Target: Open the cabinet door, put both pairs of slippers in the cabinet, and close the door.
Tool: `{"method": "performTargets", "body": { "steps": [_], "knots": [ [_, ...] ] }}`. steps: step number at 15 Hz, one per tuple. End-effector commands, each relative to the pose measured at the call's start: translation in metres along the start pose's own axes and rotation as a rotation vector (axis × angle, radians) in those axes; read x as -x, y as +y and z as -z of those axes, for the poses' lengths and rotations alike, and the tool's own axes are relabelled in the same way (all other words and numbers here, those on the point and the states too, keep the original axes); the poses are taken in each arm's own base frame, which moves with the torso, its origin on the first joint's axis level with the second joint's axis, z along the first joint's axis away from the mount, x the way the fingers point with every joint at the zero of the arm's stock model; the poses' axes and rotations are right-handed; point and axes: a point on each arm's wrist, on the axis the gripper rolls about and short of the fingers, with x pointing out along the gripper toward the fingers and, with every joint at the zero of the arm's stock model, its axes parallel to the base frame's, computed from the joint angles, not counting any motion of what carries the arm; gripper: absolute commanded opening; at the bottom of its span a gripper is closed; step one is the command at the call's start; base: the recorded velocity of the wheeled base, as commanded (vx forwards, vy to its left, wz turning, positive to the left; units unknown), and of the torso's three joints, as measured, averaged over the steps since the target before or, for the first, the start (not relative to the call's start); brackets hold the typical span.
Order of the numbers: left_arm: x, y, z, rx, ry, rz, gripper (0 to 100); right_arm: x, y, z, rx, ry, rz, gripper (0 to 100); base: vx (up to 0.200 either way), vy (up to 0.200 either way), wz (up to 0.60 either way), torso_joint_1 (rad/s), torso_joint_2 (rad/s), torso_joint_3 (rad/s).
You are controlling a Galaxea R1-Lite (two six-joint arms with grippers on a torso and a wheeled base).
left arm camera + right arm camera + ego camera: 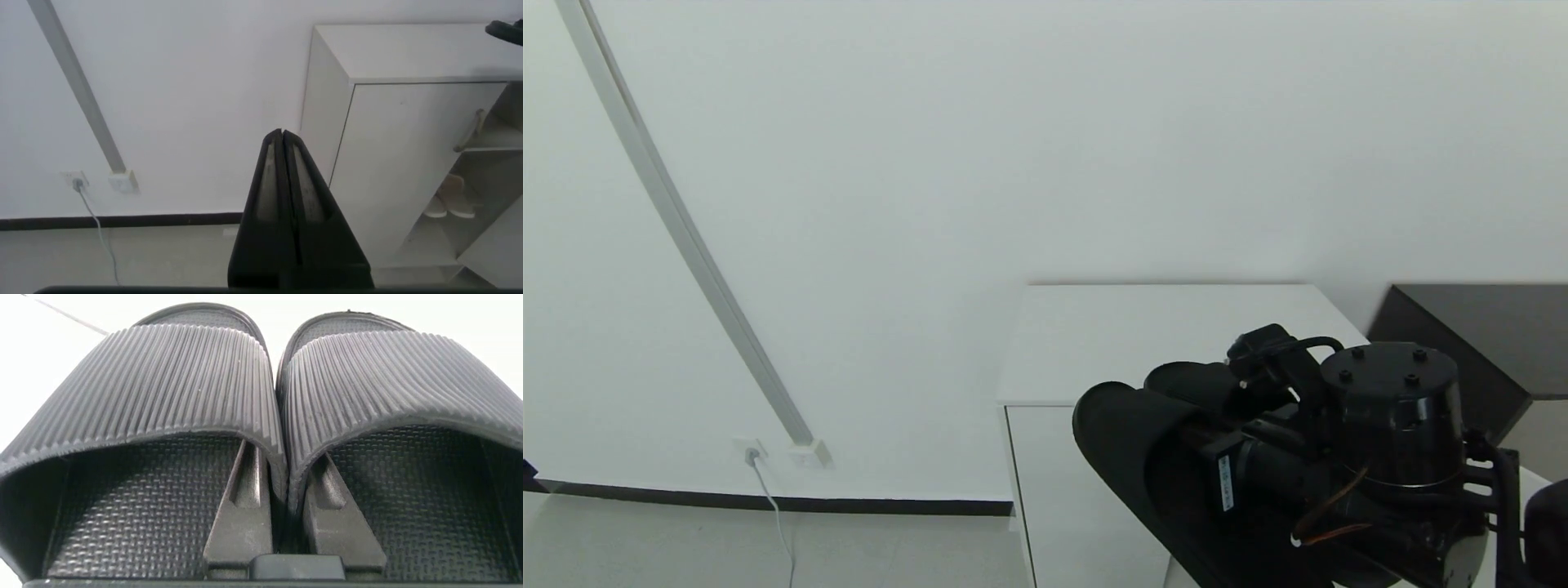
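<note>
Black slippers [196,384], a pair side by side, hang from the right pincer [282,469], whose fingers reach under the straps and pinch the two inner walls together. In the head view the pair sits at five o'clock, just in front of the white cabinet [1160,335]. The left pincer [283,135] is pressed closed on nothing and faces the cabinet, where an open compartment shows pale slippers [453,204] on a shelf [418,237]. The step in hand seems to be stowing the second pair. Next, the right arm likely has to bring it to that opening and set it on free shelf space before the door is closed.
</note>
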Motion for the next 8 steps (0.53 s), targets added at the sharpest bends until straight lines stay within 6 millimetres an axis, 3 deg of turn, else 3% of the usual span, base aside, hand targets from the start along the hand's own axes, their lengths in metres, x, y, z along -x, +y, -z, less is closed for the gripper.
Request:
{"method": "performTargets", "body": {
  "steps": [1, 8],
  "knots": [
    [-0.0001, 0.0, 0.0, -0.001, 0.001, -0.001, 0, -0.0019, 0.0008, 0.0033, 0.005, 0.012, -0.001, 0, -0.2, 0.0, 0.0, 0.002, 0.0, 0.002],
    [-0.0001, 0.0, 0.0, -0.001, 0.001, 0.001, 0, -0.0017, 0.0017, 0.0034, 0.004, 0.013, -0.005, 0, 0.0, 0.0, 0.0, 0.0, 0.0, 0.0]
  ]
}}
